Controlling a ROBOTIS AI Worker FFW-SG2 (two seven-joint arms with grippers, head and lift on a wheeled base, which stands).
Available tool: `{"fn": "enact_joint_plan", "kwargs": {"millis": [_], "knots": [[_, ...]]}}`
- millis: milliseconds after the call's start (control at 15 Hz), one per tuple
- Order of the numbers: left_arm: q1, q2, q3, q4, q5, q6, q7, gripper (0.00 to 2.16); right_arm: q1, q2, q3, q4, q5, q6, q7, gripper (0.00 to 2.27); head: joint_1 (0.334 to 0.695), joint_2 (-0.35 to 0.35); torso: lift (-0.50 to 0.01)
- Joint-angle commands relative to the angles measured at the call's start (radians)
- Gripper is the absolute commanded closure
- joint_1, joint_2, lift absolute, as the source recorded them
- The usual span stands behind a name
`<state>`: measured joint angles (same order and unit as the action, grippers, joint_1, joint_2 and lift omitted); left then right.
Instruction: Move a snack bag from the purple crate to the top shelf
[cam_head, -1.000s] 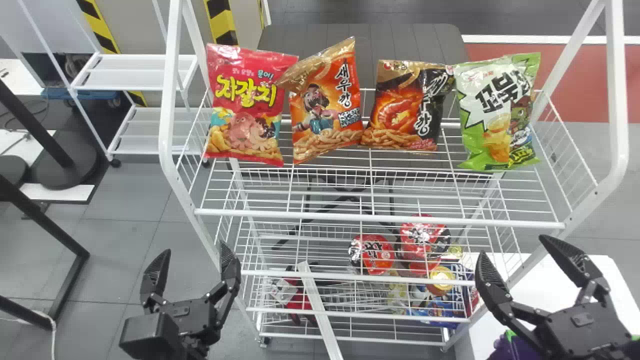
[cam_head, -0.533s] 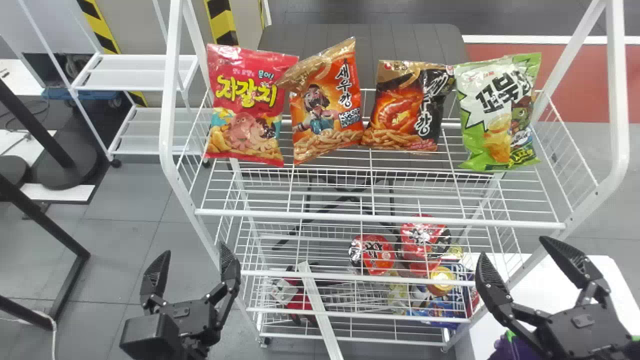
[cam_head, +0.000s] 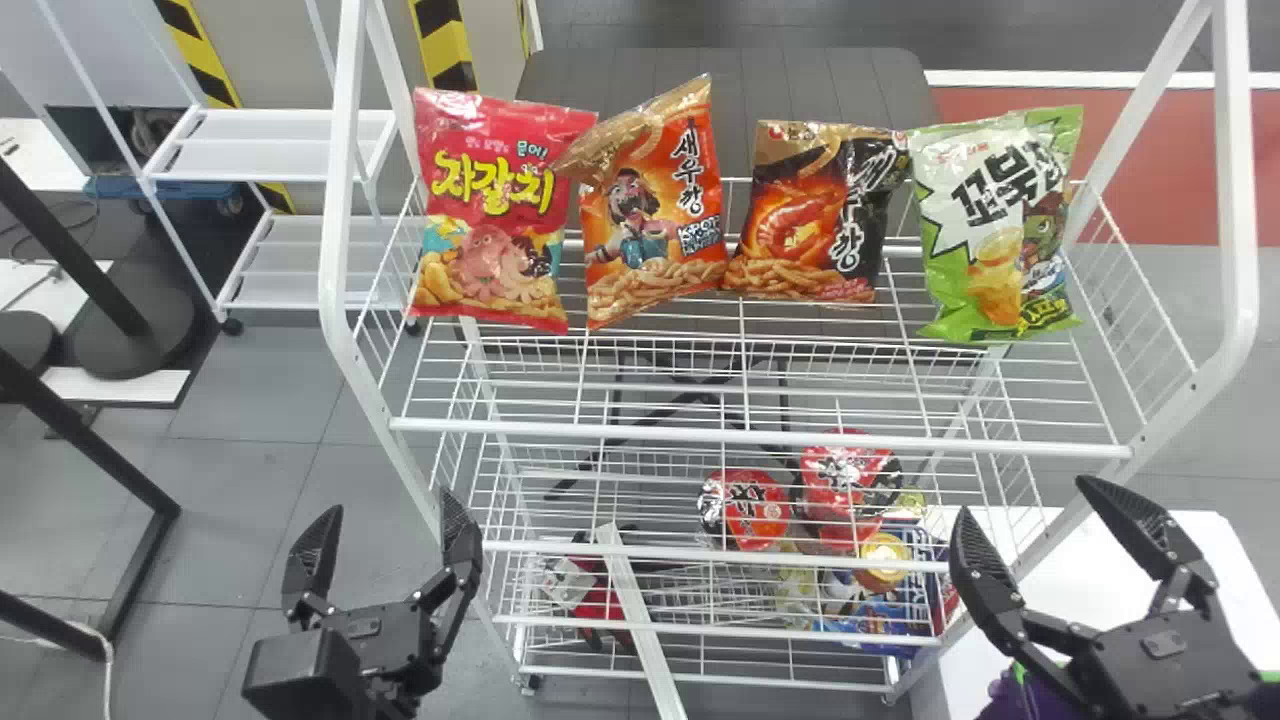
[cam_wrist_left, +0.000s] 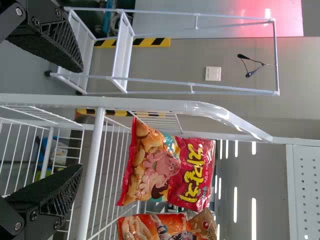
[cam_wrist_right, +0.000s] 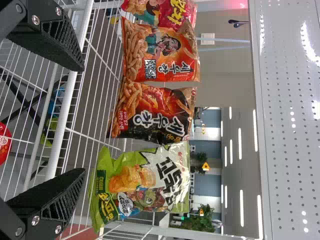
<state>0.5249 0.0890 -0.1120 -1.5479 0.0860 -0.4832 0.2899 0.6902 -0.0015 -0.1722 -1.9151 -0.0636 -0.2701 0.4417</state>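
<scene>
in the head view, your four snack bags stand on the top shelf (cam_head: 760, 437), printed faces toward you, top ends up. from the shelf's left, the red bag (cam_head: 490, 215) has its long axis close to upright; the orange bag (cam_head: 650, 215) leans its top a little toward the shelf's left; the black-and-orange bag (cam_head: 810, 215) leans its top toward the shelf's right; the green bag (cam_head: 1000, 230) is nearly upright at the shelf's right end. below the shelf you have two red packages (cam_head: 745, 508) (cam_head: 850, 480), and a white strip (cam_head: 640, 620) slanting down. your left gripper (cam_head: 388, 500) is spread and empty, below the shelf's left front corner; your right gripper (cam_head: 1025, 495) is spread and empty too, below its right front corner, over a white worktop (cam_head: 1200, 560). a purple-and-green thing (cam_head: 1030, 695) sits lower than the shelf, partly hidden by that gripper.

in the left wrist view, the shelf's white frame stands between your spread left gripper (cam_wrist_left: 82, 119) and the red bag.

in the right wrist view, the shelf's front rail crosses ahead of your right gripper (cam_wrist_right: 84, 120), spread with nothing pinched, and the bags stand past it.
</scene>
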Motion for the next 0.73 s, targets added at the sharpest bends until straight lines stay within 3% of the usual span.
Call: {"fn": "enact_joint_plan", "kwargs": {"millis": [0, 667], "knots": [[0.000, 0.000, 0.000, 0.000, 0.000, 0.001, 0.000, 0.15, -0.001, 0.002, -0.001, 0.001, -0.007, 0.003, 0.002, 0.11, 0.695, 0.041, 0.000], [0.001, 0.000, 0.000, -0.004, -0.002, 0.001, 0.002, 0.15, -0.003, 0.002, -0.001, 0.011, -0.007, -0.007, 0.002, 0.11, 0.695, 0.039, 0.000]]}}
